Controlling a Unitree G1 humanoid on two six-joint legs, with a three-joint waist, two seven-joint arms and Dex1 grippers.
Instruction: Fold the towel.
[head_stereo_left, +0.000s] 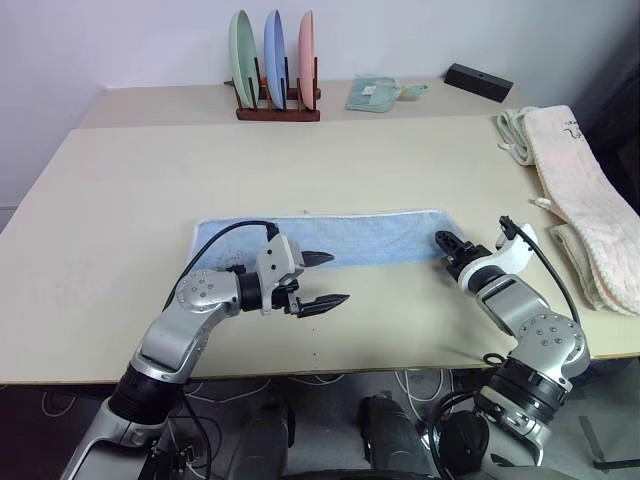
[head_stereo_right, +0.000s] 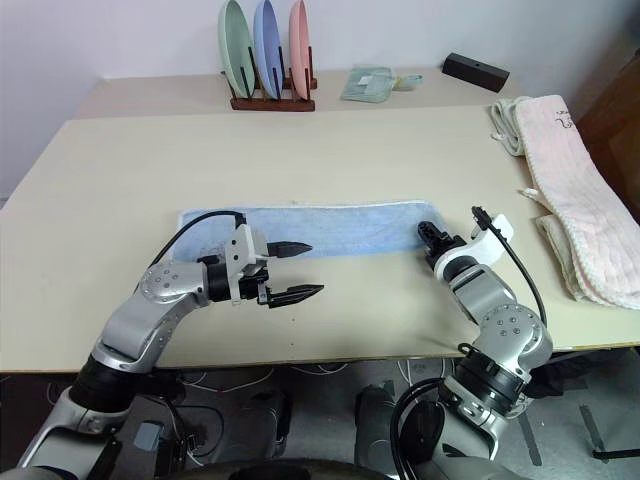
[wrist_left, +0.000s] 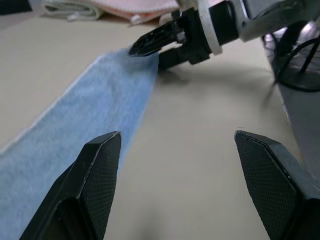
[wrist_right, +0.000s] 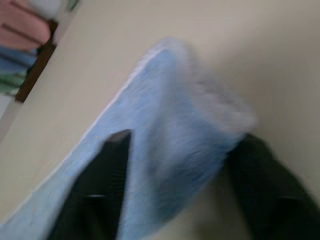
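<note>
The towel (head_stereo_left: 330, 240) is laid as a long strip across the table (head_stereo_left: 300, 160), its right end caught between the closing fingers of the right gripper (head_stereo_left: 447, 246), while the left gripper (head_stereo_left: 325, 280), spread wide and empty, is held just in front of the strip's left half.

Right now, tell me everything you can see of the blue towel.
The towel is light blue terry with whitish edge trim, already folded into a long narrow strip lying flat across the table. The right gripper is at its right end, jaws on either side of that end. The left gripper, jaws open, hovers by its near edge.
</note>
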